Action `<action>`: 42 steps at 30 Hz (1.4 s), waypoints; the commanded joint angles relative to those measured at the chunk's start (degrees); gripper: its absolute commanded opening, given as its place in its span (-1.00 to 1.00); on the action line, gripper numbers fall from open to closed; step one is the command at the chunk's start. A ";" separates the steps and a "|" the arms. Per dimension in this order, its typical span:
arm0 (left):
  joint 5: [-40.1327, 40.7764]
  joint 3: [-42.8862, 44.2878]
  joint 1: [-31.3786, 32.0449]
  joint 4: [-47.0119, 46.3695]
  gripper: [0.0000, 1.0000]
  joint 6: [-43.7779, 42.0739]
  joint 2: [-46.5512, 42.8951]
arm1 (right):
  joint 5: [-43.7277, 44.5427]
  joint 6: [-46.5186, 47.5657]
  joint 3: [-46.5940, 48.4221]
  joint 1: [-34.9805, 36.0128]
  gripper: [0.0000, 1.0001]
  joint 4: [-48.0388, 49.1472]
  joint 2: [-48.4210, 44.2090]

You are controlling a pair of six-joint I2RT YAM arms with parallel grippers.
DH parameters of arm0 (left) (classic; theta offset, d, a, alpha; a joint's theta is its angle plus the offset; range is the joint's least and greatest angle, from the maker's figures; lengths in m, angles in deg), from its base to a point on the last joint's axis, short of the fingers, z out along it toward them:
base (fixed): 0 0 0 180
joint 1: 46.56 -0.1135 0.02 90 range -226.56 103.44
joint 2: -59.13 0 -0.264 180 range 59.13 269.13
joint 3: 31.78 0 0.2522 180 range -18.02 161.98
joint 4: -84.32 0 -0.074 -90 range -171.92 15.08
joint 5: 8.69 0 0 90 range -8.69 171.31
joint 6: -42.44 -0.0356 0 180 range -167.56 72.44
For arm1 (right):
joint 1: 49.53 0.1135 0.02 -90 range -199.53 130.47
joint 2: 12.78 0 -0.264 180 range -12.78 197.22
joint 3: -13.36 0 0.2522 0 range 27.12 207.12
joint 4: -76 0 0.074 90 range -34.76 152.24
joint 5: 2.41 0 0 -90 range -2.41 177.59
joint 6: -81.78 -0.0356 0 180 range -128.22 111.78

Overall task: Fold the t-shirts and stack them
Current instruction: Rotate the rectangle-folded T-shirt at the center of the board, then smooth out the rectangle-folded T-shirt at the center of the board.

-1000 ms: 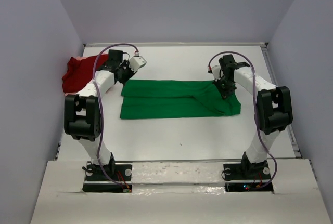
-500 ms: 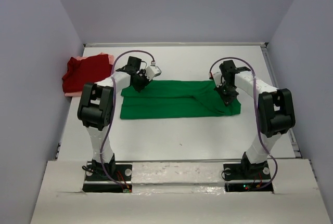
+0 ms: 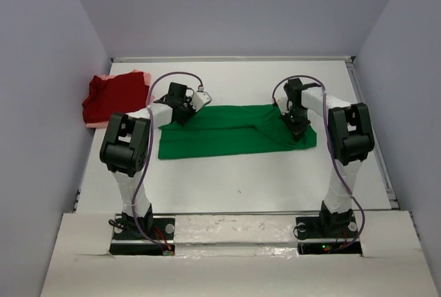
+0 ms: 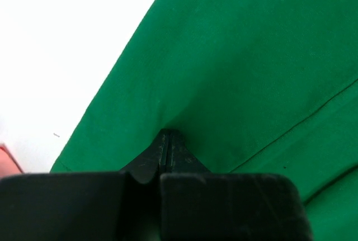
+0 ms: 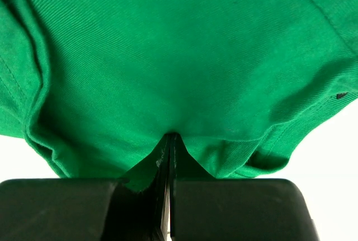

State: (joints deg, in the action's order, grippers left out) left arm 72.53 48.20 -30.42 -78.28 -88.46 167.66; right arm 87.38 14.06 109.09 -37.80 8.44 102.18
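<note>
A white table [image 3: 234,173] stands enclosed by plain grey walls [image 3: 234,7].

Robot lab cell: white table [image 3: 241,173] w/ plain grey walls [image 3: 234,7] round it, 2 arms [image 3: 127,152] bolted at front.

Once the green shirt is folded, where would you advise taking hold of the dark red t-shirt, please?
Probably a raised fold on the dark red t-shirt, near its right edge, coming from above with the left gripper: it lies folded on the pink t-shirt, so edge ridges pinch cleanly.

White arms [image 3: 129,190], purple cables [image 3: 176,74]; black joints [image 3: 124,149], left pincer [image 4: 168,140] and right pincer [image 5: 169,140].
</note>
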 commanded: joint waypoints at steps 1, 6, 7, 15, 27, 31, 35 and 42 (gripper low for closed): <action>3.41 -3.11 -0.23 4.00 -1.00 0.21 -1.39 | -2.17 1.01 4.32 0.05 -1.00 3.97 4.74; 1.92 -7.50 -0.23 8.31 -1.00 0.21 -8.06 | -2.07 1.71 11.88 -0.48 -1.00 1.87 10.62; 0.96 -8.72 0.03 10.92 -1.00 0.21 -9.38 | -2.34 1.80 15.03 -0.48 -1.00 1.51 11.51; -2.91 -17.86 5.55 21.40 -1.00 -1.72 -27.66 | -6.99 3.29 37.18 -0.48 -1.00 -5.78 25.46; -7.93 -17.35 17.17 21.77 -1.00 7.24 -33.03 | -13.41 6.28 60.33 -0.48 -1.00 -3.60 32.98; -4.51 -14.02 17.08 19.40 -1.00 8.21 -35.49 | -14.73 5.14 51.47 -0.48 -0.89 3.69 22.79; 5.48 -11.02 16.47 16.15 -1.00 8.47 -36.55 | -17.71 3.47 43.20 0.05 -0.39 8.27 13.03; 12.38 -8.65 8.92 12.45 -1.00 11.80 -33.83 | -21.85 3.12 38.62 1.37 -0.30 7.75 6.51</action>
State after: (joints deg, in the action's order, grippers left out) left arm 79.83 37.58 -18.57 -63.65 -79.52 133.06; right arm 69.22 17.49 149.31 -37.78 12.90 111.97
